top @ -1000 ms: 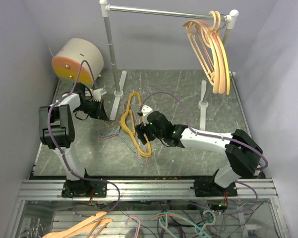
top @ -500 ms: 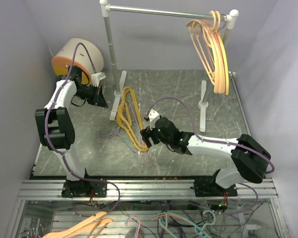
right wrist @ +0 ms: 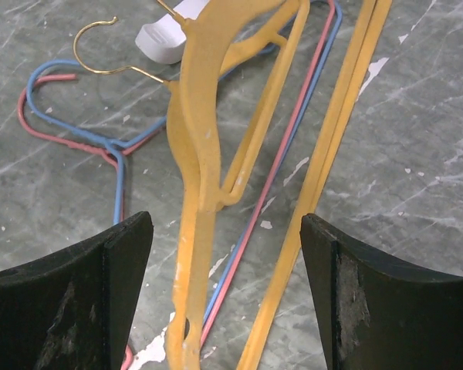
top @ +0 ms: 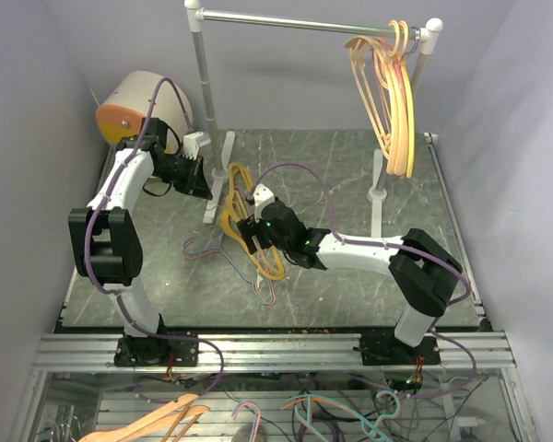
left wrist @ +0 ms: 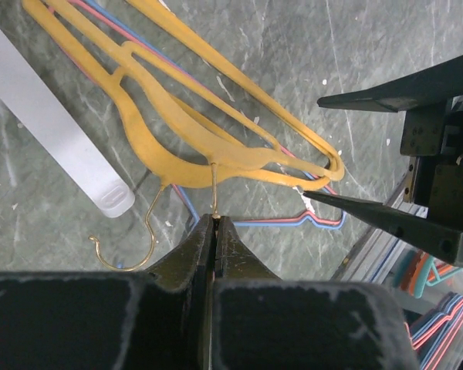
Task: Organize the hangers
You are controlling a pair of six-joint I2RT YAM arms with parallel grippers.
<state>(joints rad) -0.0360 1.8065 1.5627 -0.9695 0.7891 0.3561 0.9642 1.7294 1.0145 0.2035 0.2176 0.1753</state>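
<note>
Two thick yellow hangers [top: 249, 221] lie overlapped on the table, over thin blue and red wire hangers [top: 210, 249]. My left gripper [top: 208, 182] is shut on the metal hook shank of one yellow hanger [left wrist: 177, 158], gripped at the tips [left wrist: 215, 220]. The other hanger's gold hook [left wrist: 127, 247] lies free beside it. My right gripper [top: 249, 232] is open low over the yellow hangers [right wrist: 197, 154], its jaws either side of their bars [right wrist: 225, 266], touching nothing. The wire hangers [right wrist: 116, 146] run beneath. Several peach, yellow and pink hangers [top: 392, 92] hang on the rail's right end.
The white-and-metal rail [top: 295, 20] spans the back. Its left post foot [top: 219, 180] lies right by my left gripper and shows in the left wrist view [left wrist: 54, 131]. A beige and orange drum [top: 143, 110] sits back left. More hangers [top: 147, 422] lie below the table's front edge.
My left gripper has swung toward the back and right to the rail foot. My right gripper has moved left over the yellow hangers. The yellow hangers have shifted slightly.
</note>
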